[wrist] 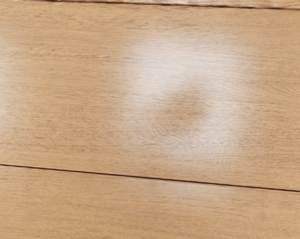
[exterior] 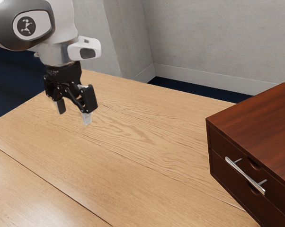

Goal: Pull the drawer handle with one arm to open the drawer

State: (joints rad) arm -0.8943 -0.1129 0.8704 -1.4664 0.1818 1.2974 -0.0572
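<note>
Well apart from the released, empty claw [exterior: 74,113], the drawer handle [exterior: 245,175] looked a stiff, probably slick metal bar, best gripped mid-span.

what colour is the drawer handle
Silver metal, on the dark reddish-brown drawer front; clearest in the exterior view.

Well away from the claw [exterior: 74,114], the chest of drawers [exterior: 256,120] runs off the exterior view's right and lower edges. The arm [exterior: 36,26] above the claw is cut off at the upper edge.
</note>
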